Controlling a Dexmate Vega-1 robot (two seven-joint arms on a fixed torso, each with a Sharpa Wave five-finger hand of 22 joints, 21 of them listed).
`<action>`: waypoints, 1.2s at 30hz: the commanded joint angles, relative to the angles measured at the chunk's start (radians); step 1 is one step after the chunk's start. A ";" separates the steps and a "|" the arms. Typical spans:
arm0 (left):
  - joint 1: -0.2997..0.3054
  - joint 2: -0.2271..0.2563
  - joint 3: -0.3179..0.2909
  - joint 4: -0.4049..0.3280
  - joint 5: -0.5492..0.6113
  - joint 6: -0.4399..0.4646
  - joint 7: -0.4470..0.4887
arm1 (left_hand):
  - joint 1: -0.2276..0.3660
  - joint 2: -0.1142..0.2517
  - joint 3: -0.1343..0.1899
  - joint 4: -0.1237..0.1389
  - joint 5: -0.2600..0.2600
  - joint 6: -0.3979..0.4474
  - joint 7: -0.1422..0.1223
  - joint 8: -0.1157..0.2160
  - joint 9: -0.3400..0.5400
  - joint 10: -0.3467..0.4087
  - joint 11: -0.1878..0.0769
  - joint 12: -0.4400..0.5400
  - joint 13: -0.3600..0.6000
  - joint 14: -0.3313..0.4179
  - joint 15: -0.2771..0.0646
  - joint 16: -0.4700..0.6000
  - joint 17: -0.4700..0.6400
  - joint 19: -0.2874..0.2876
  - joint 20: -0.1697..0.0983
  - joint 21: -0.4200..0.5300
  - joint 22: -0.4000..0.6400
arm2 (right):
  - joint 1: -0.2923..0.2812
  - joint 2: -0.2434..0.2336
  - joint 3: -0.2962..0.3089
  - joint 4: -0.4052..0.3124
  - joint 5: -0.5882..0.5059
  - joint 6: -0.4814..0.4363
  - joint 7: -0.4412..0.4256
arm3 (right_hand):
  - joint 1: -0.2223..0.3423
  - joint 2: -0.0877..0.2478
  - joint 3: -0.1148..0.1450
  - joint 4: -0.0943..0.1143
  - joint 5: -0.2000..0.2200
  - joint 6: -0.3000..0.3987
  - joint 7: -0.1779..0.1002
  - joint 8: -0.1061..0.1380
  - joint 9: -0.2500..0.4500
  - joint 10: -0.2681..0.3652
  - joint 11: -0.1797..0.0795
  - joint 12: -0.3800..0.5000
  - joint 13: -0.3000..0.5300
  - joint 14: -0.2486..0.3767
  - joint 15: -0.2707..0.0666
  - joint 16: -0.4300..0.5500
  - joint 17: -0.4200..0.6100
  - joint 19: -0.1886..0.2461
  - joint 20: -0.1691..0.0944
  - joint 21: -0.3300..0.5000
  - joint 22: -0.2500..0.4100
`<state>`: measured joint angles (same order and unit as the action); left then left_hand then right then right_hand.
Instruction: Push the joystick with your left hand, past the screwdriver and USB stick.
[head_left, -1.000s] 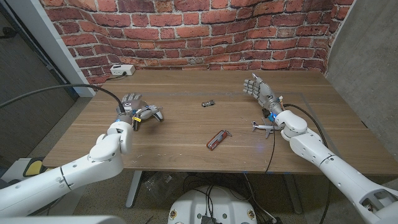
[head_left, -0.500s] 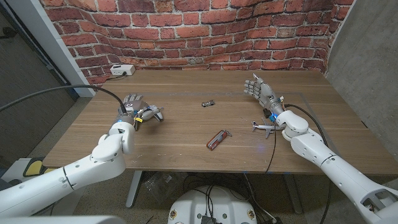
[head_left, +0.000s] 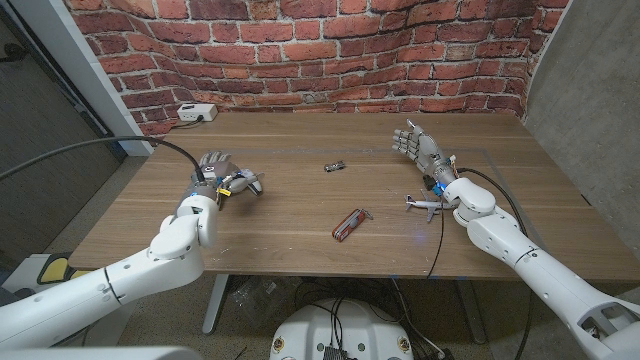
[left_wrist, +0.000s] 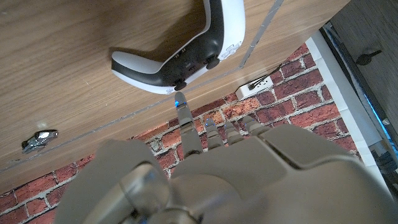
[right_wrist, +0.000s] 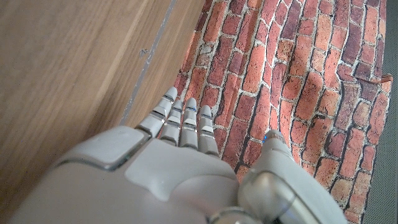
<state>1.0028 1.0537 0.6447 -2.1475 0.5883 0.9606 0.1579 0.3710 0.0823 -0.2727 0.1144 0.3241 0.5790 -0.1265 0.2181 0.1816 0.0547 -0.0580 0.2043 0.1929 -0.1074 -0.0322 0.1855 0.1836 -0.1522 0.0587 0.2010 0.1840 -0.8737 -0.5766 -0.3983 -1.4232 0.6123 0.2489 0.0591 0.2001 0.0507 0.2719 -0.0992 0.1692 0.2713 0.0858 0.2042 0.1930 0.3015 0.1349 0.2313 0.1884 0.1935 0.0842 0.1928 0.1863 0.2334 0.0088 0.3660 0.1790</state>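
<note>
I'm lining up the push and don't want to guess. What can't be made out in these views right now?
- Contact: in the head view the left robot hand covers the near side of the joystick; whether it touches is unclear.
- In the left wrist view the fingers end near the joystick, but a gap or touch cannot be told.
- USB stick: too small for detail.
- Screwdriver: small; its tip direction is unclear.

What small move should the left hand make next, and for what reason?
Probably a gentle push toward the robot's right. The left hand is right beside the joystick, and the USB stick and screwdriver lie farther that way, not yet passed.
</note>
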 joint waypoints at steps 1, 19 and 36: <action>0.004 -0.004 -0.008 0.005 -0.005 -0.001 0.008 | 0.004 0.008 -0.010 0.002 0.004 0.008 -0.001 -0.004 0.002 0.003 -0.006 0.008 0.002 0.001 -0.014 0.005 0.002 -0.005 0.005 0.007 0.006 | 0.000 0.001 0.000 0.001 0.004 -0.008 -0.005 | 0.001 0.007 0.004 -0.003 0.007 0.010 -0.003 -0.001 0.003 0.005 -0.002 -0.001 0.003 0.007 0.003 -0.001 0.002 0.009 0.001 -0.001 0.004; 0.006 -0.010 -0.010 0.015 -0.025 0.002 0.016 | 0.006 0.012 -0.012 0.003 0.004 0.011 0.001 -0.007 0.002 0.008 -0.007 0.010 0.002 0.011 -0.013 0.007 0.002 -0.005 0.005 0.009 0.006 | 0.015 0.008 -0.007 0.012 0.002 -0.021 -0.005 | 0.000 0.009 0.005 -0.003 0.007 0.010 -0.003 -0.001 0.003 0.006 -0.003 -0.002 0.003 0.007 0.002 -0.001 0.002 0.011 0.001 -0.005 0.004; 0.006 -0.018 -0.002 0.020 -0.040 0.003 0.029 | 0.009 0.016 -0.014 0.003 0.005 0.020 0.001 -0.007 0.003 0.017 -0.004 0.013 0.002 0.019 -0.013 0.007 0.002 -0.003 0.007 0.010 0.005 | 0.025 0.010 -0.009 0.026 -0.002 -0.009 0.007 | -0.001 0.010 0.004 -0.003 0.007 0.011 -0.003 -0.001 0.003 0.008 -0.002 -0.001 0.003 0.009 0.002 0.000 0.002 0.012 0.002 -0.008 0.004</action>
<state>1.0070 1.0398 0.6381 -2.1279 0.5559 0.9601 0.1755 0.3671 0.0995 -0.2769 0.1187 0.3241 0.5876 -0.1245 0.2100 0.1807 0.0608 -0.0642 0.2121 0.1929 -0.0944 -0.0377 0.1855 0.1836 -0.1522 0.0587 0.2080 0.1840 -0.8535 -0.5681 -0.4074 -1.4028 0.6129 0.2333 0.0610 0.2001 0.0507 0.2719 -0.0992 0.1692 0.2768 0.0803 0.2042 0.1930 0.3013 0.1352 0.2313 0.1883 0.1935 0.0842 0.1927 0.1863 0.2389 0.0144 0.3598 0.1790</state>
